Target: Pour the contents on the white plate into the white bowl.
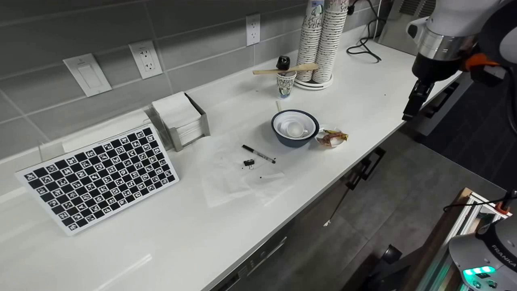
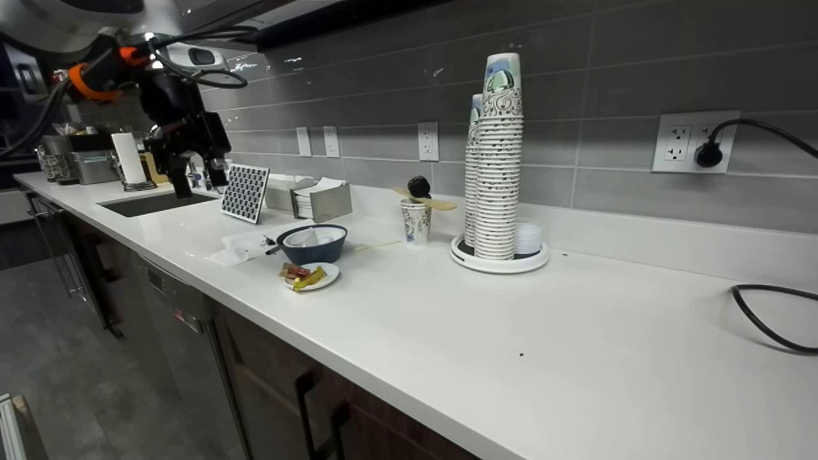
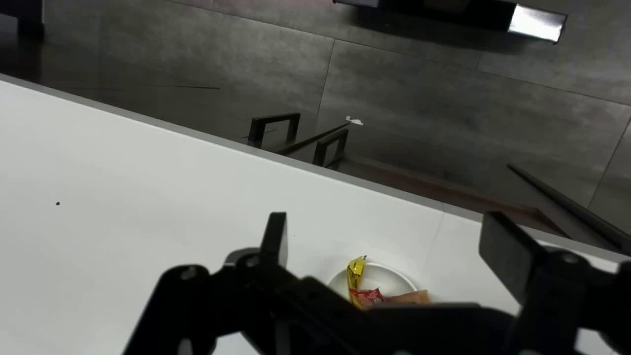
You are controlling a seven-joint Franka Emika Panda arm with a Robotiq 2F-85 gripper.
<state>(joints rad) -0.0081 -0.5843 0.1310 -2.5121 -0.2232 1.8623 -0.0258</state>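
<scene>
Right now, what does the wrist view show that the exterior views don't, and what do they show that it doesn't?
Only in the wrist view: the white plate framed between the spread fingers of the hand.
In both exterior views but not the wrist view: the dark-blue, white-lined bowl, the cup stacks, the checkered board.
Shared by all: white plate, hand, yellow packet and white counter.

White counter under a grey tiled wall

In the wrist view the counter spreads under and between the fingers; past them come two dark handles and the grey floor, seamed into large slabs. In an exterior view the wall stands across the counter from the fingers, bearing white outlets and a switch. In an exterior view brown cabinets stand lower than the fingers, a dark sink shows beyond them, and pale glints mark the wall higher up.
</scene>
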